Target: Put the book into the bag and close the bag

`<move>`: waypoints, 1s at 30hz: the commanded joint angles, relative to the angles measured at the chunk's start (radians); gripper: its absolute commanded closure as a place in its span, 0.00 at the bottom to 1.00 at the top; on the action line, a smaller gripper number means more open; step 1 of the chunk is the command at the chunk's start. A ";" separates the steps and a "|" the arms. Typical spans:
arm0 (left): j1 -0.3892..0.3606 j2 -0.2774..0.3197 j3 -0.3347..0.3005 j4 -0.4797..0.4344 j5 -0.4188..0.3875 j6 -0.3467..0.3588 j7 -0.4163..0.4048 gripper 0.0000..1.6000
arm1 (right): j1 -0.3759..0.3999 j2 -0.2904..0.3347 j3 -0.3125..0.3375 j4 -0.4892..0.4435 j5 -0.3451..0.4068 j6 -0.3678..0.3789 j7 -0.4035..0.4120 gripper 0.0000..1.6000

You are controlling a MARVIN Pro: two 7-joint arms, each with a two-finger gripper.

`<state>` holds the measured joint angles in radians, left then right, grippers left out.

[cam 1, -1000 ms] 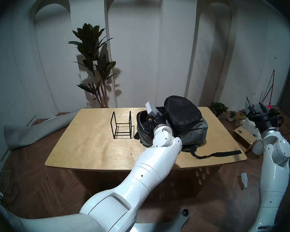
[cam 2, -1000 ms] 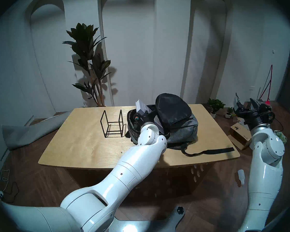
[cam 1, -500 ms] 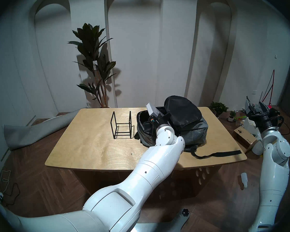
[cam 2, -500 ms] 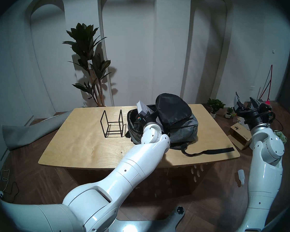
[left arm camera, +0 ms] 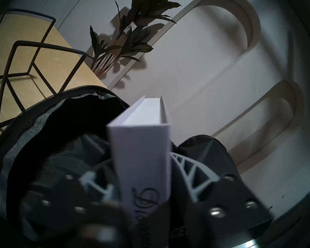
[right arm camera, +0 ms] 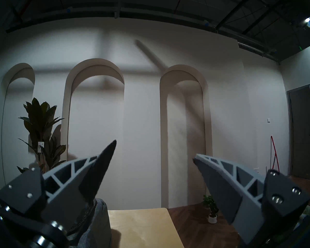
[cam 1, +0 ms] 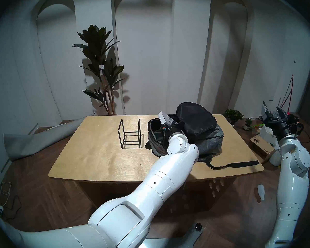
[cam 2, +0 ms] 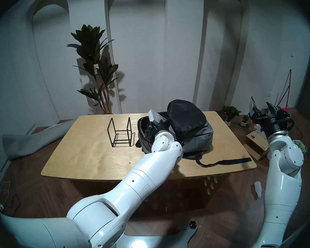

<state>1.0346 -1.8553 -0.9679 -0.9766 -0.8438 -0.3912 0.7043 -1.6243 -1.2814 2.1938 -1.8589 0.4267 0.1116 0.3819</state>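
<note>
The book (left arm camera: 141, 152) is gripped by the left gripper (left arm camera: 143, 188), tilted, seemingly partly inside the open bag (cam 1: 209, 140) beneath it; the right gripper (right arm camera: 154, 163) is held spread, empty, well apart

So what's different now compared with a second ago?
The left gripper, shut on the book, has carried it slightly rightward and lower into the open bag; the bag shifted a little too. The right gripper stayed open off to the side, and the wire stand hasn't moved.
</note>
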 commanded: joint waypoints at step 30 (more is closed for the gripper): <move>-0.027 0.033 0.056 -0.035 0.045 0.083 0.062 0.00 | 0.050 0.011 -0.026 0.033 0.011 -0.011 -0.008 0.00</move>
<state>1.0335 -1.8299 -0.9309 -0.9810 -0.8200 -0.3250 0.7769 -1.5911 -1.2785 2.1616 -1.8243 0.4352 0.1115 0.3741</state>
